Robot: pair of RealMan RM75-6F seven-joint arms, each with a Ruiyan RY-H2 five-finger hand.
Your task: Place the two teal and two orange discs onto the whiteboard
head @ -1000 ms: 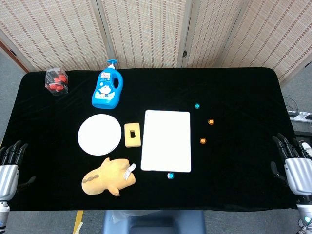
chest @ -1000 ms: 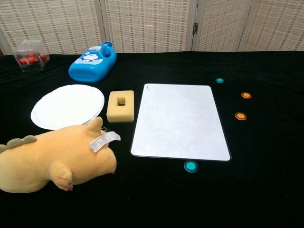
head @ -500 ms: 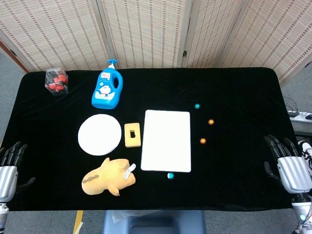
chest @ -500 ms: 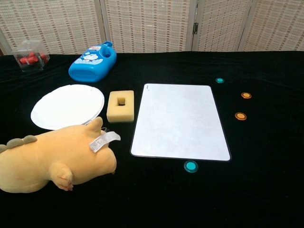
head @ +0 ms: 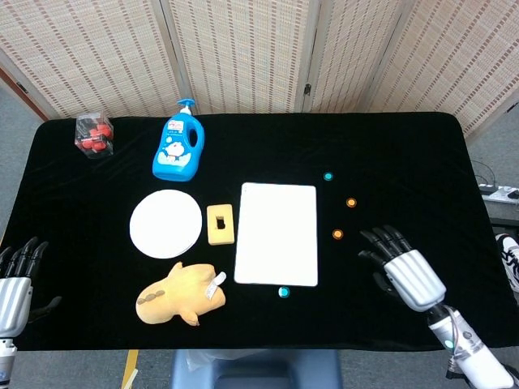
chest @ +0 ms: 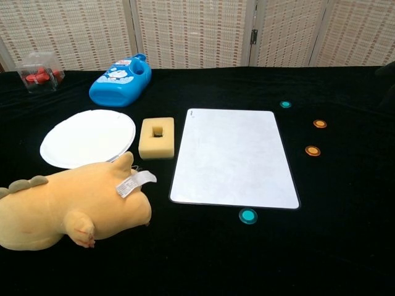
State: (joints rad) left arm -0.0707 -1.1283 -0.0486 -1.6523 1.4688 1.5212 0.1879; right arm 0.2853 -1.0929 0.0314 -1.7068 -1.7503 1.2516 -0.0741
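Observation:
The whiteboard [head: 276, 233] [chest: 233, 156] lies bare at the middle of the black table. One teal disc [head: 328, 176] [chest: 285, 104] sits off its far right corner. The other teal disc [head: 284, 292] [chest: 248, 216] lies just past its near edge. Two orange discs [head: 351, 203] [head: 337, 234] rest to the right of the board, also seen in the chest view as orange discs [chest: 320, 123] [chest: 313, 150]. My right hand [head: 403, 271] hovers open over the table, right of the nearer orange disc, holding nothing. My left hand [head: 16, 279] stays open at the near left edge.
A white plate [head: 165, 224], a yellow sponge [head: 220, 224] and a yellow plush toy [head: 179, 294] lie left of the board. A blue bottle [head: 178, 146] and a clear box of red items [head: 94, 135] stand at the back left.
My right hand has swung in from the table's right edge to a spot over the cloth near the orange discs. The left hand has barely shifted. No disc moved.

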